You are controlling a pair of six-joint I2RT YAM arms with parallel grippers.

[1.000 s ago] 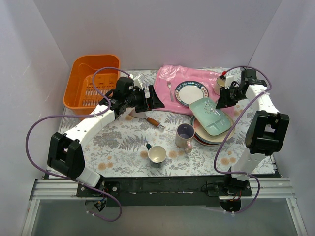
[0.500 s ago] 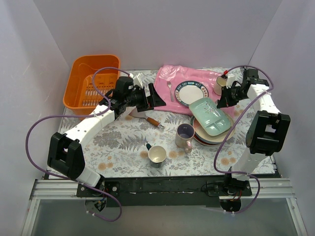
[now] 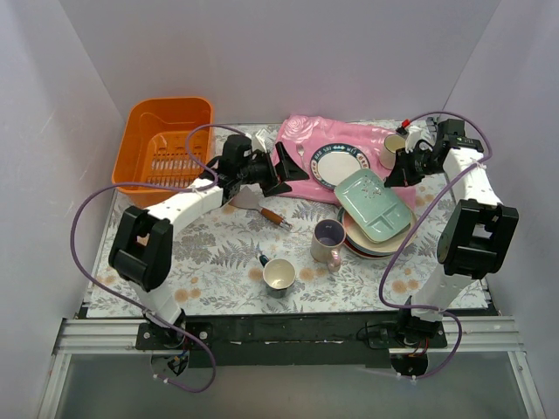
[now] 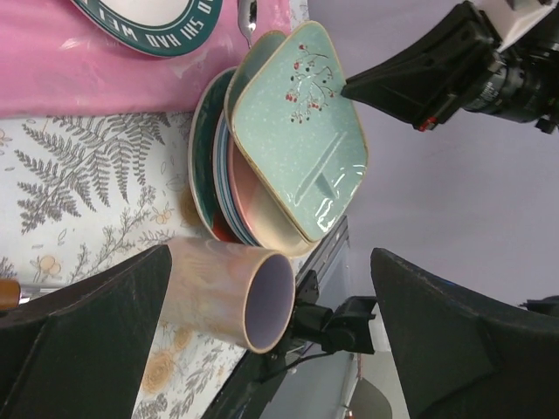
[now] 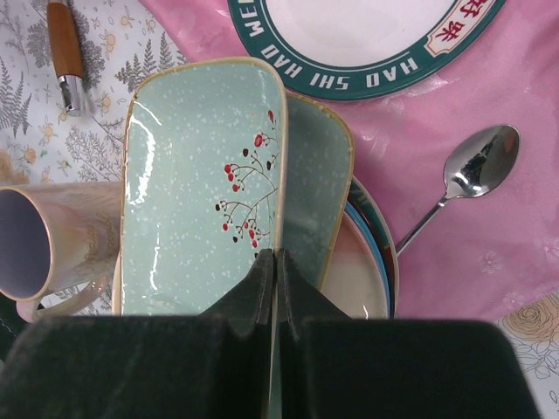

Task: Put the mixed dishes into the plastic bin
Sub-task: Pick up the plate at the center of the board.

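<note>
- Nothing's sitting in the bin (image 3: 144, 140) yet, so pretty much the whole job is waiting.
- The tray (image 3: 374, 207) is lying on top of the plates (image 3: 367, 248), with the bin well off to its left.
- The right gripper (image 3: 395, 177) is pinching shut on the tray's far edge, and looks to be tipping it up a bit.
- The left gripper (image 3: 283, 172) is hanging wide open, holding nothing, left of the tray.
- The lilac mug (image 3: 328, 240) is standing just beside the tray, and the grey mug (image 3: 279, 273) is sitting further off.

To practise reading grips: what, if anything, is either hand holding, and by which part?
The right hand is pinched shut on the mint-green tray-plate, gripping its thin rim. The left hand is open and holds nothing.
</note>
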